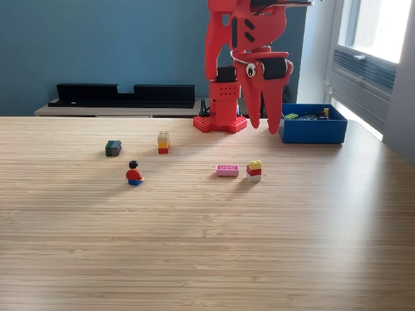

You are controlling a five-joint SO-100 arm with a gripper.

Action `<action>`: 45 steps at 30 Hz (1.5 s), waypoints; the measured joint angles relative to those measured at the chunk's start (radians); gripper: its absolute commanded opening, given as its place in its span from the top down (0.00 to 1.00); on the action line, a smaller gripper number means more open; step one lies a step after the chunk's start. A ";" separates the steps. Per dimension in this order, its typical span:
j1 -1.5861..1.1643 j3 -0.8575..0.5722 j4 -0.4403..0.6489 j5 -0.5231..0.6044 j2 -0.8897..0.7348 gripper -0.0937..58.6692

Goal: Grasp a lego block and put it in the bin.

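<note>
Several lego pieces lie on the wooden table: a dark green block [113, 148], a yellow-orange-red stack [163, 142], a small figure [134, 173], a flat pink block [227, 170] and a yellow-red-white stack [254, 171]. The blue bin [313, 127] stands at the exterior view's right, with small pieces inside. My red gripper [264, 126] hangs pointing down just left of the bin, above the table. Its fingers are apart with nothing between them.
The red studded arm base [220, 122] stands at the table's back, left of the bin. A black shelf unit [123, 94] runs along the blue wall behind. A window and a radiator lie at the right.
</note>
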 measured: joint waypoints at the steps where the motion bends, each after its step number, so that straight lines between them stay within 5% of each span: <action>1: 0.005 0.018 -0.020 -0.018 0.000 0.51; 24: 0.043 0.325 -0.311 -0.066 -0.002 0.56; 45: 0.046 0.408 -0.436 -0.048 -0.002 0.63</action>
